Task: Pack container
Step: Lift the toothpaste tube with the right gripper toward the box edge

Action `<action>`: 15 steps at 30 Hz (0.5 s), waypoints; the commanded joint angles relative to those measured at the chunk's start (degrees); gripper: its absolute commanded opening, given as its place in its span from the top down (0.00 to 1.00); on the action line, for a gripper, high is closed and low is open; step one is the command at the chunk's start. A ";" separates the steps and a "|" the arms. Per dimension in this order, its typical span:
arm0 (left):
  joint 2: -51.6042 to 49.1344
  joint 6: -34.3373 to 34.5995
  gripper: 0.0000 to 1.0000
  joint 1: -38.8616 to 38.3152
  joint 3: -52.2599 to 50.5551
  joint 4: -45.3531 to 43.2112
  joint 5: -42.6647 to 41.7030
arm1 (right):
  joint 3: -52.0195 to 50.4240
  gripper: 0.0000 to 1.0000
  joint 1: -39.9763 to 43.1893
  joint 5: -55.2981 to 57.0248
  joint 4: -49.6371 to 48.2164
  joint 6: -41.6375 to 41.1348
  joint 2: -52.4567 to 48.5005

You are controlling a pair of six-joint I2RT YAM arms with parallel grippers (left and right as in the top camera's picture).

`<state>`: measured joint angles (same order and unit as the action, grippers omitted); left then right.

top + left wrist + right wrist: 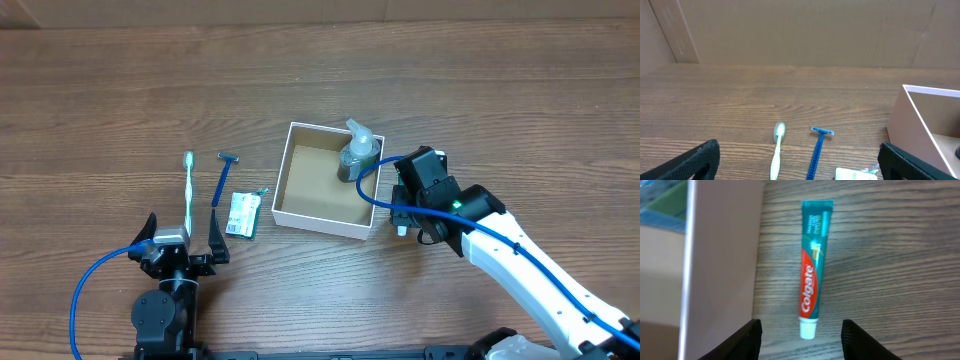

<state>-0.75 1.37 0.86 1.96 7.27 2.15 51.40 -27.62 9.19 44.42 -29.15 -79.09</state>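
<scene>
Toothpaste tube [812,282] noted flat on the worktop [120,90], just beside the right outer wall of the container [320,226], which sits mid-worktop with a pump bottle [358,152] in its far right corner. Above the cap end the right gripper [800,341] is spread and empty. Judged step: pick up the tube. The gripper should be lowered astride the tube's narrow width, clear of the wall, and closed near mid-length. The left gripper [800,167] is parked wide apart, empty, near toothbrush [187,190] and razor [222,180].
</scene>
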 commanded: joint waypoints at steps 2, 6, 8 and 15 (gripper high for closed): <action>0.48 0.55 0.00 0.33 -0.35 -0.26 0.11 | -1.11 0.46 0.11 1.88 -2.12 -4.20 -4.66; 0.48 0.55 0.00 0.35 -0.35 -0.26 0.11 | -1.16 0.46 0.11 1.73 -3.30 -6.14 -8.50; 0.48 0.55 0.00 0.35 -0.35 -0.26 0.11 | -1.20 0.46 0.22 1.70 -3.45 -7.17 -9.25; 0.48 0.55 0.00 0.35 -0.35 -0.26 0.11 | -2.78 0.46 2.80 -0.26 -6.49 -8.61 -9.92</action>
<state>-0.75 1.37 0.86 1.96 7.27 2.15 50.04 -25.98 9.72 39.53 -36.51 -88.68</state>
